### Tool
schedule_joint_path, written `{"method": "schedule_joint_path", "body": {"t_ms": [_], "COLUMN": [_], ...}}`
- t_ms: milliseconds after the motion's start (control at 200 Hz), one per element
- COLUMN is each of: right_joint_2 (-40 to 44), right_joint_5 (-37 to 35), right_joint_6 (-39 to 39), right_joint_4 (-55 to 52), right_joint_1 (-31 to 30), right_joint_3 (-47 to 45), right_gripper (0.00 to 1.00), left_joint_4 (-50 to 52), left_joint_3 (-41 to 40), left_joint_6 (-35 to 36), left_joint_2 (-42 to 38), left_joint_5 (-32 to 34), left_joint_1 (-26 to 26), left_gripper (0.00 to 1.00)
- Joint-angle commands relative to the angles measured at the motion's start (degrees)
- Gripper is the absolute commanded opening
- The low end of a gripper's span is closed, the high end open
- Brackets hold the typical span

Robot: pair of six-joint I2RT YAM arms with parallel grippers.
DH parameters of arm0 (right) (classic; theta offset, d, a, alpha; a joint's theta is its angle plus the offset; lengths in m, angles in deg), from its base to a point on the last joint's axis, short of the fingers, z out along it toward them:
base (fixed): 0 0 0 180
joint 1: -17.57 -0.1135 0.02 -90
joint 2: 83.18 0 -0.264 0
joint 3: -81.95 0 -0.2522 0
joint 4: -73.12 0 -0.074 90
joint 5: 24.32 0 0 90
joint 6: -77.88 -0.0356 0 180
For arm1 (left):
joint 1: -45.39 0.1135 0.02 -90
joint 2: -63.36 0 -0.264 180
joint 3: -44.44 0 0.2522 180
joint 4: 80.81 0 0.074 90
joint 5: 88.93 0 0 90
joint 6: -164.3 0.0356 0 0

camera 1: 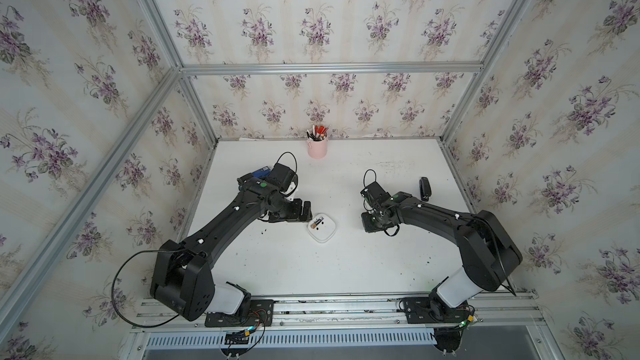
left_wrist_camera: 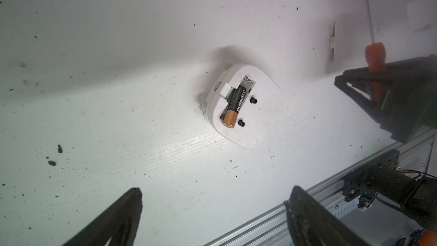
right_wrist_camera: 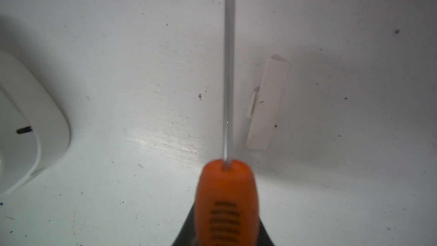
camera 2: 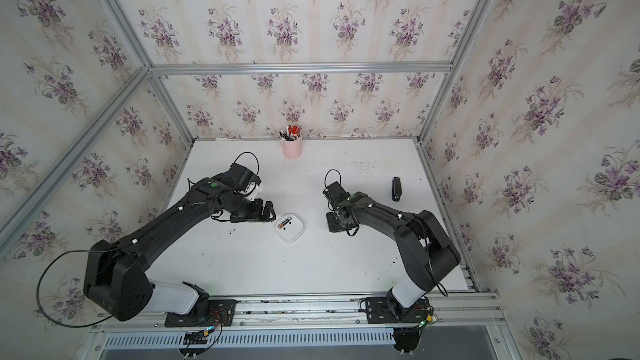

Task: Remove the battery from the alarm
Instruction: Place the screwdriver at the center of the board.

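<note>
White plastic is what I see first: the alarm [camera 1: 322, 227] lies face down near the middle of the counter [camera 1: 363, 264], with its back up. The little door is off the back, so the slot is open. The battery [left_wrist_camera: 235, 105] is lying in that slot. It has a black body and a copper end, and the copper end looks a bit lifted over the rim of the slot. Two small black knobs [left_wrist_camera: 253, 100] stick up from the back, right beside the battery.

My left claw [left_wrist_camera: 216, 195] has its fingers [left_wrist_camera: 134, 199] far apart and nothing is between them. It hangs just beside the alarm, on the side toward the left edge of the counter. In the left wrist view it is not touching the alarm.

My right claw [left_wrist_camera: 377, 81] is clamped on the orange handle of a screwdriver [right_wrist_camera: 225, 197]. It sits on the other side of the alarm, toward the right edge, and apart from it. The thin metal shaft sticks out from the claw over the bare counter.

A small white battery door [right_wrist_camera: 267, 105] lies flat on the counter near the shaft, away from the alarm.

A pink pen cup [camera 1: 317, 148] stands at the back edge. A black stapler [camera 1: 425, 188] lies near the right edge.
</note>
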Motion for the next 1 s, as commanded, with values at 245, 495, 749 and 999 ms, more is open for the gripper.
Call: {"method": "schedule_joint_path", "body": {"t_ms": [245, 495, 749, 999], "right_joint_2": [1.5, -6.2, -2.6, 2.2], "right_joint_5": [2.6, 3.2, 3.2, 7.7], "right_joint_6": [11.9, 15.3, 15.3, 12.5], "right_joint_4": [-1.4, -3.4, -5.5, -8.1], "right_joint_1": [11.0, 11.9, 12.7, 12.6], "right_joint_3": [-0.9, 2.0, 5.3, 12.0], "right_gripper": [0.12, 0.25, 0.77, 0.80], "left_joint_4": [-1.2, 0.5, 8.0, 13.9], "left_joint_3": [2.3, 4.8, 10.7, 12.1], "left_joint_6": [-0.9, -1.2, 2.0, -0.8], "left_joint_2": [2.6, 6.6, 8.9, 8.6], "left_joint_5": [1.0, 1.2, 4.8, 13.0], "left_joint_1": [-0.7, -0.7, -2.5, -8.6], "left_gripper": [1.00, 1.00, 1.00, 0.97]}}
